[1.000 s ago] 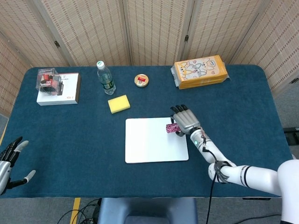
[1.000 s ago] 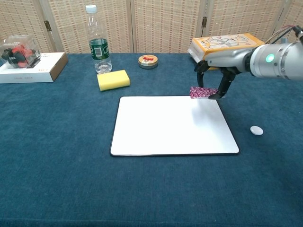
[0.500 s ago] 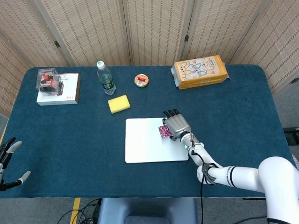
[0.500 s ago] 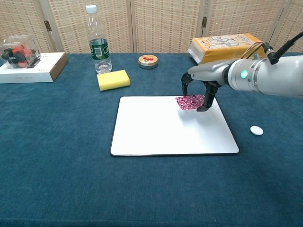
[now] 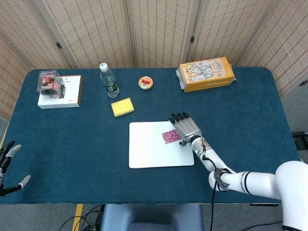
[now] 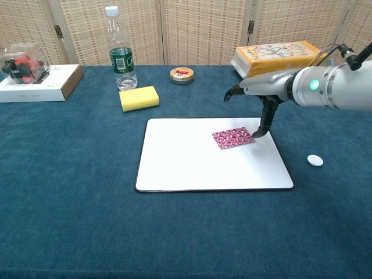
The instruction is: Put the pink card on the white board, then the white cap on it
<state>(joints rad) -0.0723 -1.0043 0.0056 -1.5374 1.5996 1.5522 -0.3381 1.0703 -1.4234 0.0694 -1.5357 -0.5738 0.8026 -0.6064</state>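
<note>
The pink patterned card (image 6: 233,138) (image 5: 171,136) lies flat on the right half of the white board (image 6: 186,163) (image 5: 151,154). My right hand (image 6: 261,110) (image 5: 185,128) hovers just right of the card with its fingers spread and nothing in them. One fingertip (image 6: 255,133) points down at the card's right corner; whether it touches I cannot tell. The small white cap (image 6: 315,160) sits on the blue cloth to the right of the board; the head view does not show it. My left hand (image 5: 8,166) hangs open at the table's near left corner.
Along the back stand a water bottle (image 6: 120,49), a yellow sponge (image 6: 139,97), a round tin (image 6: 182,75) and an orange package (image 6: 273,55). A white box (image 6: 43,84) carrying a clear case sits at the far left.
The card, held tilted above the board before, now lies flat on it. My right hand has let go, spread its fingers and drawn slightly to the right.
</note>
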